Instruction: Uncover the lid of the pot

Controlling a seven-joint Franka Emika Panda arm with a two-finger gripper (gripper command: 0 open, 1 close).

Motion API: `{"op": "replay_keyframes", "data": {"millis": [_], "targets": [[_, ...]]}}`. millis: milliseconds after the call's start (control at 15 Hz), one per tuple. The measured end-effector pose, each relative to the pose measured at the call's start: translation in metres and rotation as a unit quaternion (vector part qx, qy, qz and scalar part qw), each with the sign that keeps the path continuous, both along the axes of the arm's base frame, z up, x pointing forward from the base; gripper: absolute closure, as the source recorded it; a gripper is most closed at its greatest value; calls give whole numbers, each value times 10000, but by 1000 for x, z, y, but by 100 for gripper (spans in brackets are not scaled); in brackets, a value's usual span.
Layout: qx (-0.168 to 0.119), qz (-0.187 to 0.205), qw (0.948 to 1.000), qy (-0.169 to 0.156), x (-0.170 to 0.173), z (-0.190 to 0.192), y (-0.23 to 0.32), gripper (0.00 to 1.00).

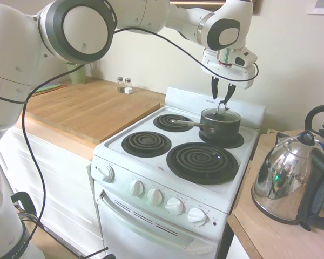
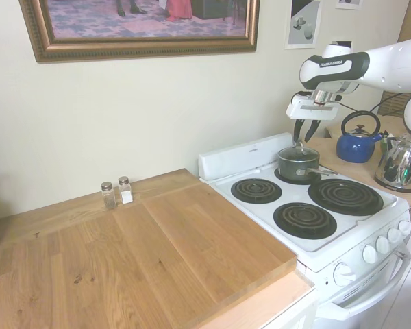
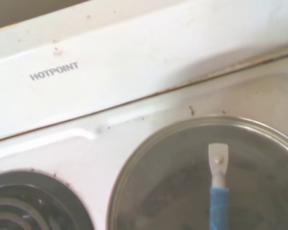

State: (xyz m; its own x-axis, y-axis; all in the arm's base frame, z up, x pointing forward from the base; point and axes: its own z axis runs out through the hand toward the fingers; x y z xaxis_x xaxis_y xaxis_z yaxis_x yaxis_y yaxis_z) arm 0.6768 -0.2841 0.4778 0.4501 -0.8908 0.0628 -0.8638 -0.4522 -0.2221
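The small dark pot (image 1: 221,125) stands on the back right coil of the white stove, its long metal handle (image 1: 188,123) pointing left. The glass lid (image 1: 221,114) with a silvery rim sits flat on the pot (image 2: 298,164). In the wrist view the lid (image 3: 182,182) fills the lower right, and its knob handle (image 3: 218,163) shows a blue strip. My gripper (image 1: 221,101) hangs straight above the lid's knob (image 1: 221,107), fingertips just over it. The fingers are partly apart and hold nothing. The second exterior view shows the gripper (image 2: 303,139) right over the lid (image 2: 299,152).
Three bare coils surround the pot, the largest (image 1: 202,162) at the front right. A chrome kettle (image 1: 291,183) stands on the counter to the right, a blue kettle (image 2: 356,145) behind it. The stove's raised back panel (image 3: 134,62) is close behind the pot. Salt and pepper shakers (image 2: 116,192) stand on the wooden counter.
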Motion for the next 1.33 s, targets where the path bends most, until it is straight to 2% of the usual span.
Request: {"op": "replay_keyframes", "data": {"millis": [533,867,1067,1333], "targets": [[185,38,9997,185,10,-12,-10,100],[251,82,9995,193,13,-11,-13,100],[86,86,9999,61,16,1,-8,100],[-236,137,9994,-208,7,41,31,100]]}}
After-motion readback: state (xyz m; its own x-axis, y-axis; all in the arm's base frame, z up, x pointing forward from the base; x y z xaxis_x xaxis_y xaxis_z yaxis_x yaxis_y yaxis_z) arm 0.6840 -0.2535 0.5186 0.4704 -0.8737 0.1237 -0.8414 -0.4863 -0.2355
